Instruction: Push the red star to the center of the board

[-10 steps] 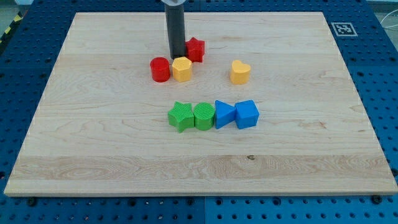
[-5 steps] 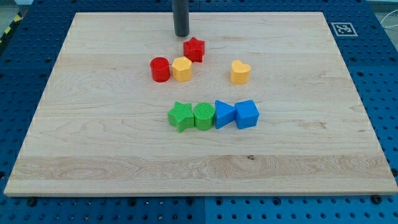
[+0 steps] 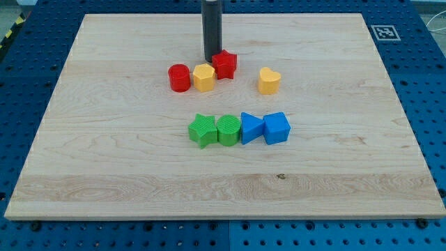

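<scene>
The red star (image 3: 225, 65) lies in the upper middle of the wooden board (image 3: 104, 153), touching or almost touching a yellow hexagon-like block (image 3: 203, 77) on its left. My tip (image 3: 211, 58) stands at the star's upper left edge, in contact with it or nearly so. The dark rod rises straight to the view's top.
A red cylinder (image 3: 179, 77) sits left of the yellow block. A yellow heart (image 3: 269, 81) lies to the star's right. Below, a row runs left to right: green star (image 3: 203, 130), green cylinder-like block (image 3: 228, 130), blue triangle-like block (image 3: 251, 127), blue cube (image 3: 277, 127).
My tip went from beside the yellow block up toward the view's top, then came down onto the star's upper left. The red star has shifted down and right.
</scene>
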{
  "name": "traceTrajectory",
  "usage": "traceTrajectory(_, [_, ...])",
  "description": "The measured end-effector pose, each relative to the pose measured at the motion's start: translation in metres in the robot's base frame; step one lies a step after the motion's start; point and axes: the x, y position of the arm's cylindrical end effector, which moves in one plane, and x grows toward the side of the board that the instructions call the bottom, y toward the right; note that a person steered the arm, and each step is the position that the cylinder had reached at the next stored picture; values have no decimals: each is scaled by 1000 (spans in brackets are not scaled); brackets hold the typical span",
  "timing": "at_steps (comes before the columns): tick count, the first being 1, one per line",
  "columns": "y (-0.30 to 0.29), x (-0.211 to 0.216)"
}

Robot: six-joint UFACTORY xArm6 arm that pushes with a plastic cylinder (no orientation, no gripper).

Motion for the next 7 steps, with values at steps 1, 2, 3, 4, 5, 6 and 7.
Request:
traceTrajectory(1, [4, 13])
traceTrajectory(2, [7, 25])
traceTrajectory(3, [7, 31])
traceTrajectory(4, [7, 24])
traceTrajectory(5, [9, 4])
traceTrajectory(6, [15, -20])
traceTrajectory(7, [38, -26])
